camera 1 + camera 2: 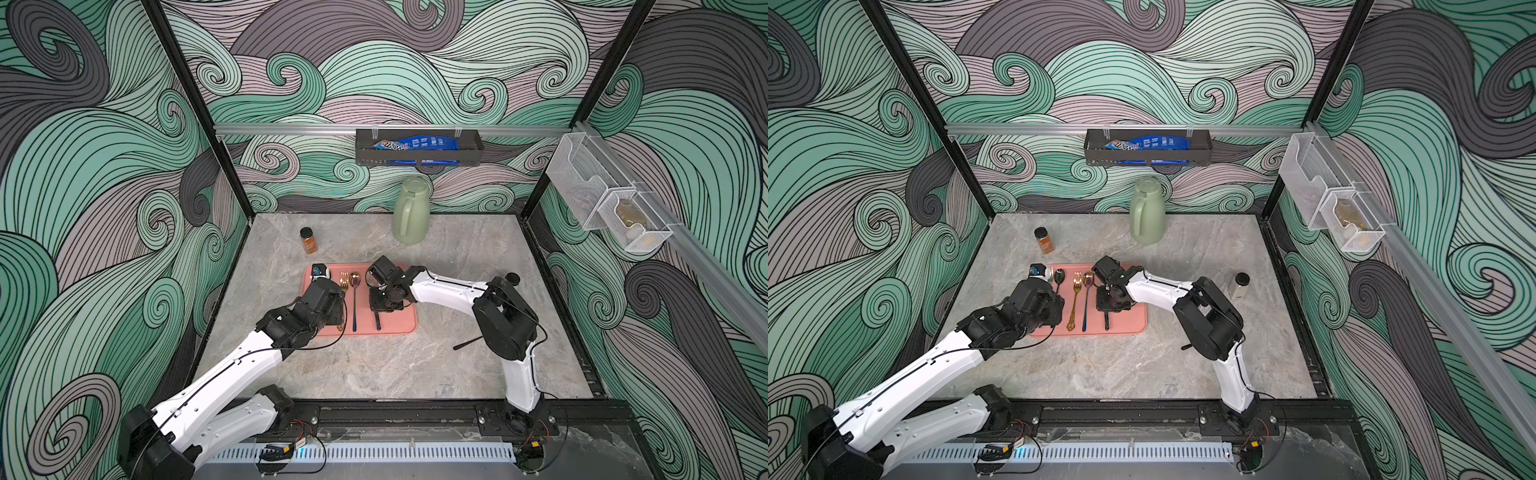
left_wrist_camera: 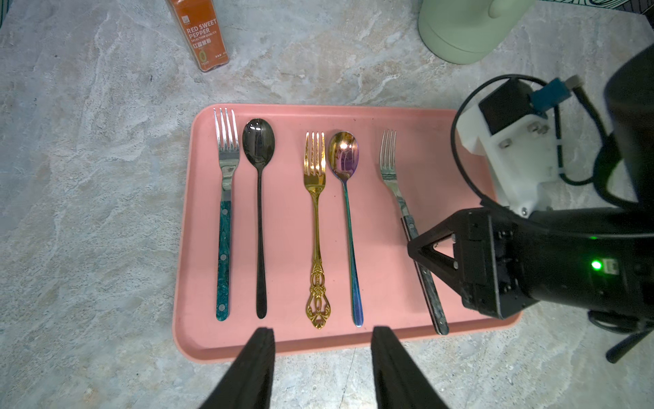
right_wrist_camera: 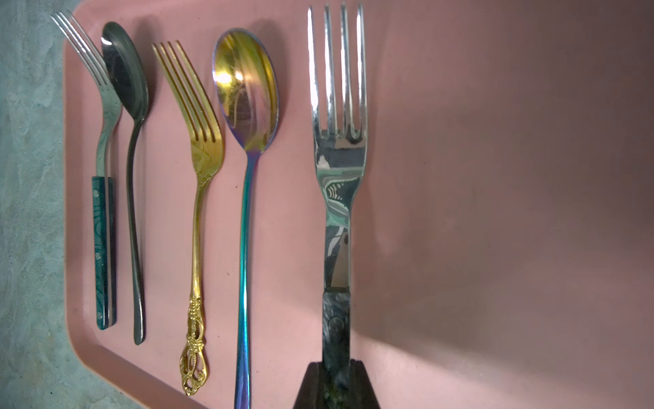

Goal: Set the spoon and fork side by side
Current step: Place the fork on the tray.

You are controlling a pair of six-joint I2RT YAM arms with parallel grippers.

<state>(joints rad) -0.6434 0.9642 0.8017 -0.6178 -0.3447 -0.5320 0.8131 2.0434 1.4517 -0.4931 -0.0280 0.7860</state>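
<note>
The jaws of your right gripper are closing tight on the dark handle of the marbled-handle fork, while those of your left gripper are standing partly apart and gripping nothing, hanging at the near rim of the pink tray.

You are placing that fork: it is sitting in the tray's open part, apart from the rainbow spoon and slanting a little against it (whether it is resting on the tray or just above, the views are not showing). The gold fork is lying close beside that rainbow spoon, and the green-handled fork beside the black spoon, so two pairs are looking done.

Next, I judge, you are needing to square the held fork parallel with the row, settle it flat, then release without dragging it.

The spice jar on the tabletop is reading "RED SWEET PEPPER, SELECTION QUALITY".
</note>
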